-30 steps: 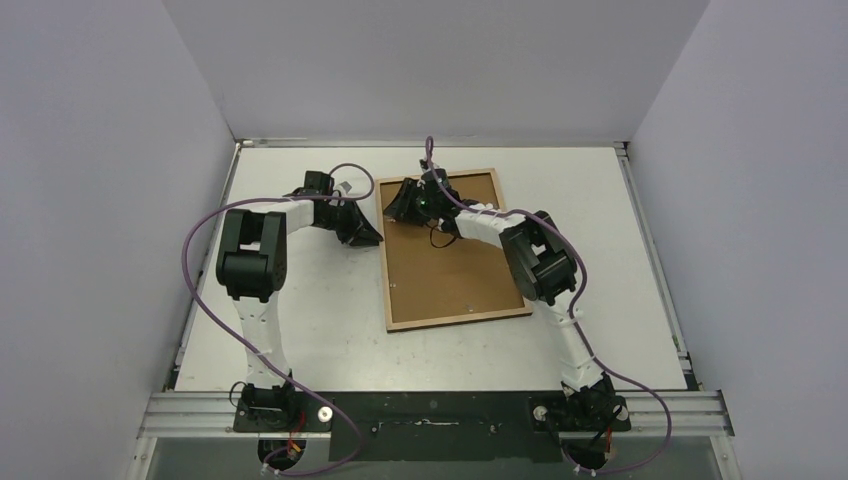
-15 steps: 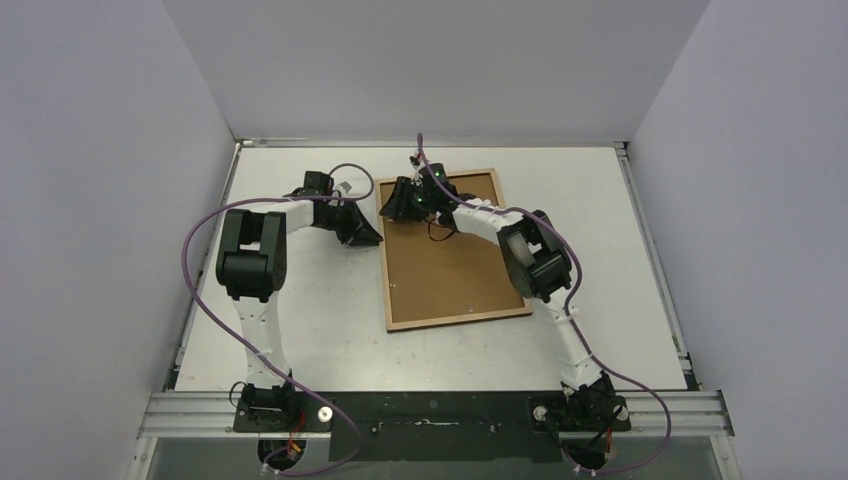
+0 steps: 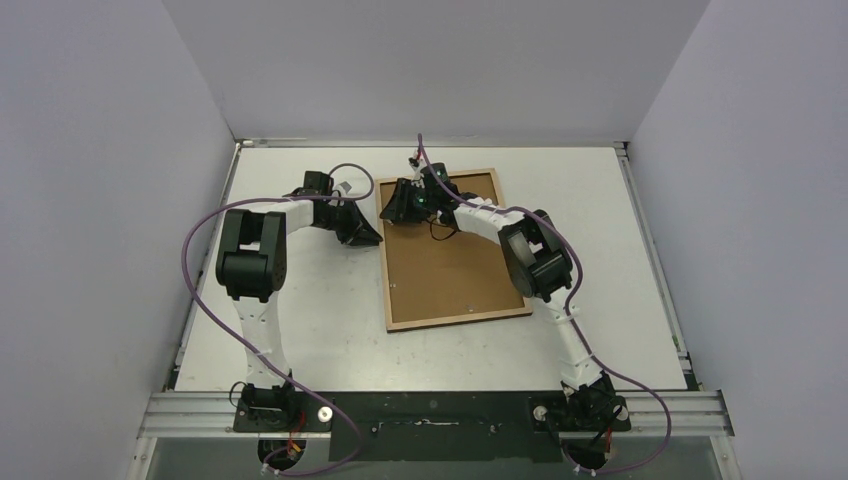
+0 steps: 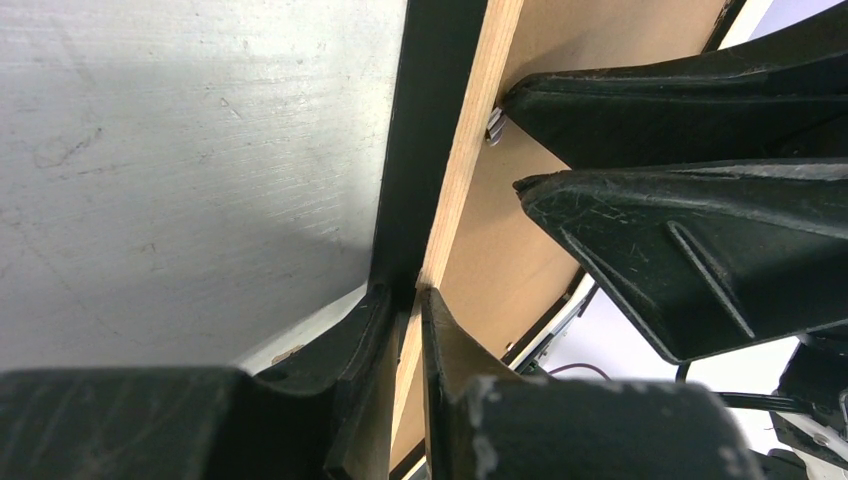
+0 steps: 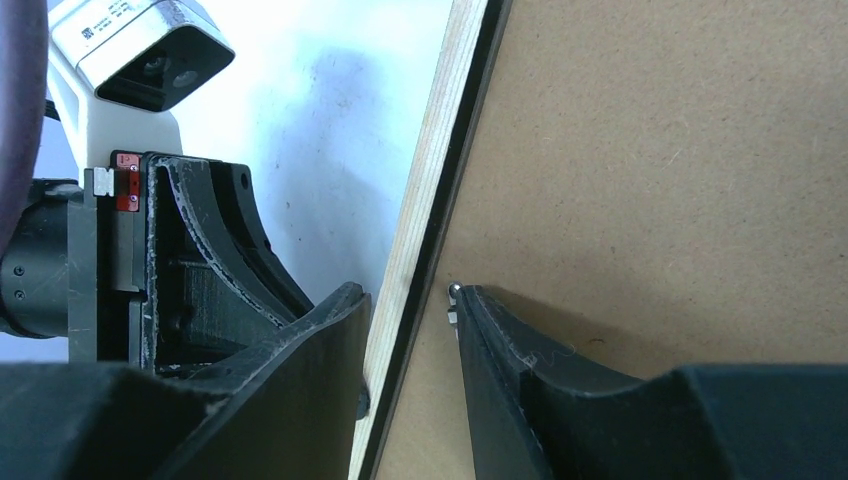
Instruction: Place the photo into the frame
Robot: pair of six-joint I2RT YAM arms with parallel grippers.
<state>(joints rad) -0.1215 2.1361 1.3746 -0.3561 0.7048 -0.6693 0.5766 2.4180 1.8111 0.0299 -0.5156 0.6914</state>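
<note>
Around the work: white table (image 3: 300, 330), grey walls (image 3: 100, 150) on three sides, purple cables (image 3: 190, 250) looping off both arms.

Mid-table, slightly askew: frame (image 3: 455, 319), back up, with a pale wood rim and a brown board (image 3: 450, 270) filling it. Sits well apart from the arm bases, far edge near the back wall.

In the way: crowding at the frame's left edge, close to the far corner.
- Left claw (image 3: 375, 237): set against that edge from the bare table side.
- Right claw (image 3: 390, 208): stretched over the board from the right, its arm above the frame's far half.
- Tips just beside each other on the same edge but apart, the right one farther from the bases.
- In the right wrist view, just past the rim: the left claw's black body and its white wrist camera (image 5: 140, 50).

Left claw: clamps the rim, one finger on the black outer face, the other on the board side. Wood pinched between them, no gap to see.

Right claw: straddles the same rim, with the outer finger (image 5: 300, 370) over the table and the inner finger (image 5: 530, 370) on the board. Inner tip touches a small metal tab (image 5: 452, 292) beside the rim. A sliver of board shows between that finger and the rim. Merely astride, not gripping yet.
</note>
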